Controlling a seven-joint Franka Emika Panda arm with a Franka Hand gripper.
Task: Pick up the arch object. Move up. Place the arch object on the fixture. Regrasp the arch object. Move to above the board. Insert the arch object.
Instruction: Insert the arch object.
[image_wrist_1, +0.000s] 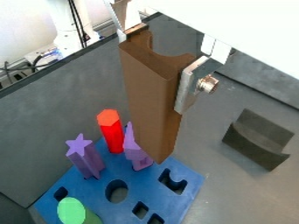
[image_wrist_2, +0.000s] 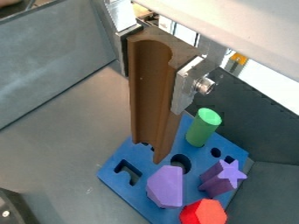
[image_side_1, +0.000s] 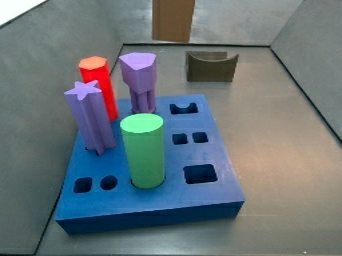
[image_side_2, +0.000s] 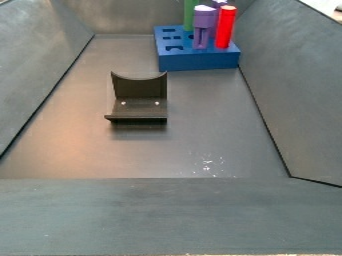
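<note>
Wrist views: claw clenched on the arch, silver fingers pressed to its flat sides, block hanging upright above the board. Below, star peg, red peg, green peg; fixture well apart on the grey floor. Same grip from the opposite side, arch over the board.

Side view: arch's lower end hanging at the far edge, claw out of frame; fixture beyond the board.

Side view: fixture near, board far; arch and claw out of sight.
</note>
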